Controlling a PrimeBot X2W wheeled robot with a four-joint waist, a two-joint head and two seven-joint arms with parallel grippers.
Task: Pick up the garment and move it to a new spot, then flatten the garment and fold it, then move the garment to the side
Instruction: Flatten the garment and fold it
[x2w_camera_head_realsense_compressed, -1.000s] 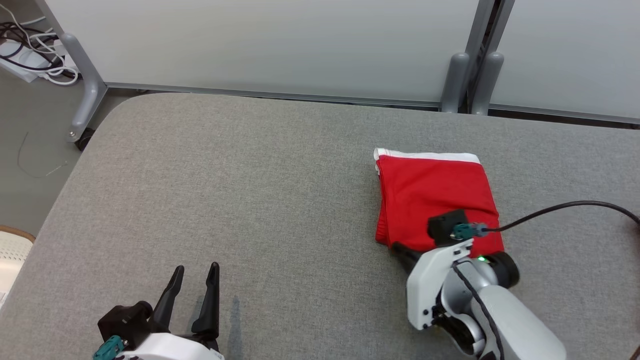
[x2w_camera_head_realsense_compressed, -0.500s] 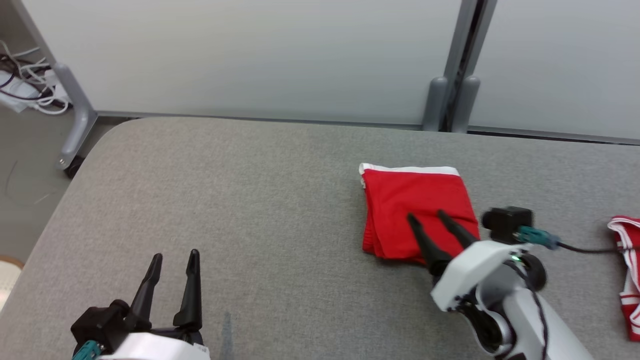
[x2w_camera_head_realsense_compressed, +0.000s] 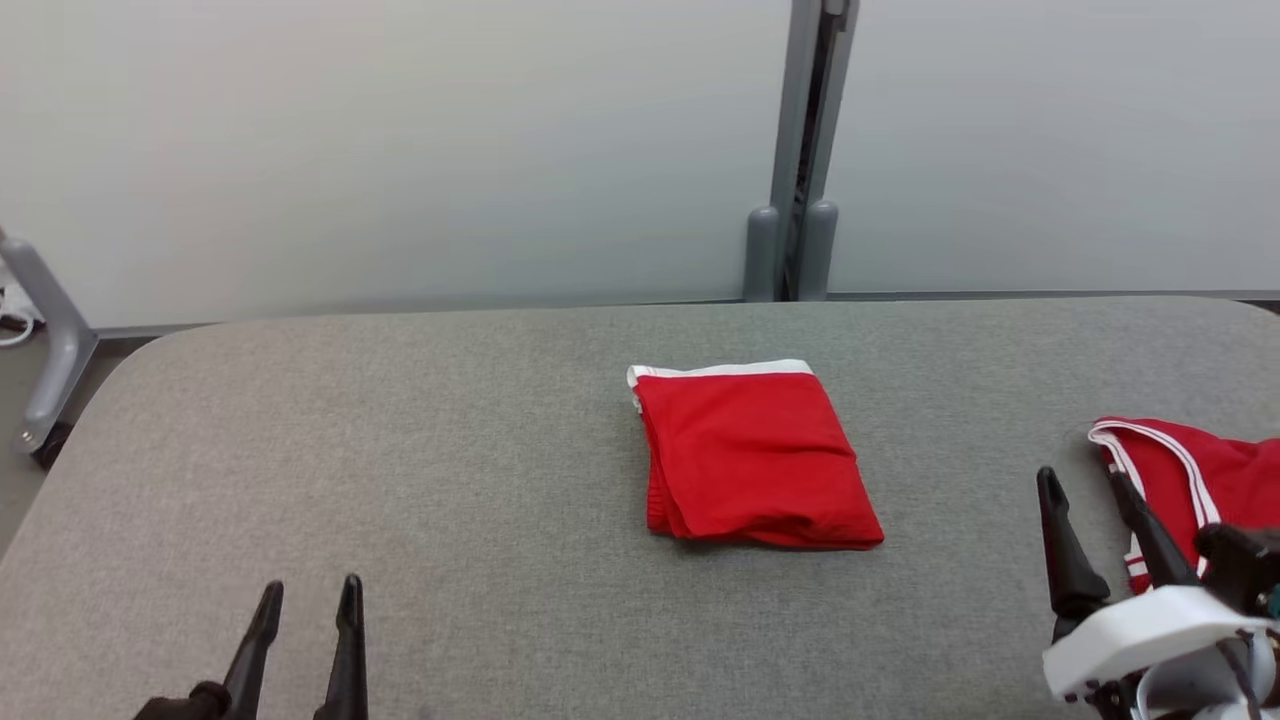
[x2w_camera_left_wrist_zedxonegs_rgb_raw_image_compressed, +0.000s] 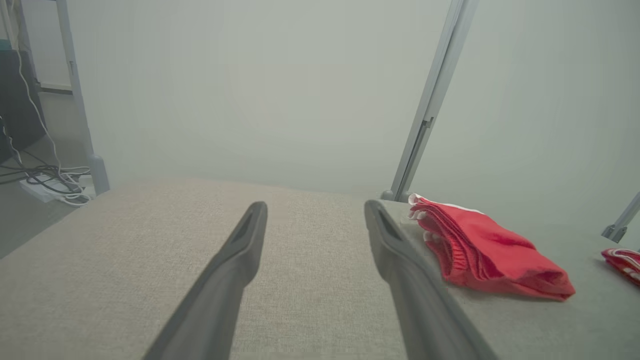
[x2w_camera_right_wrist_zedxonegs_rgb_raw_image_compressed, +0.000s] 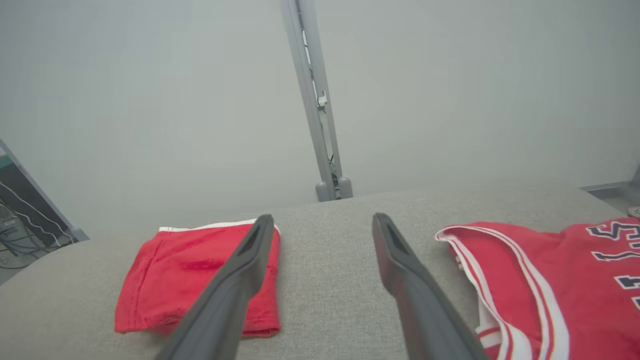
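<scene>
the folded garment (x2w_camera_head_realsense_compressed: 755, 455), red with a white band along its far edge, lies flat in a neat squarish stack about the middle of the grey tabletop (x2w_camera_head_realsense_compressed: 430, 450). its layered edges show on the robot's left side, and nothing touches it. the fold looks finished, so the step in hand reads as the last one, moving it to the side. whether this spot already counts as the side i cannot tell. if it still has to go, the next move calls for a claw to come down at one edge of the stack and pinch every layer at once. it should then carry the stack low so the fold does not fall open.

the right claw (x2w_camera_head_realsense_compressed: 1080, 478) looks the nearer one. it hovers to the garment's right and closer to the robot, well apart from it, its two fingers spread and holding nothing. in the right wrist view the folded garment (x2w_camera_right_wrist_zedxonegs_rgb_raw_image_compressed: 195, 275) lies ahead and to the left. the left claw (x2w_camera_head_realsense_compressed: 311, 586) sits at the lower left, farther off, likewise spread and empty. its wrist view has the folded garment (x2w_camera_left_wrist_zedxonegs_rgb_raw_image_compressed: 490, 250) ahead to the right.

a striped jersey (x2w_camera_head_realsense_compressed: 1220, 480), red with dark and white lettering, lies loose at the tabletop's right end, just beside the right claw, and could snag on a careless reach.
</scene>
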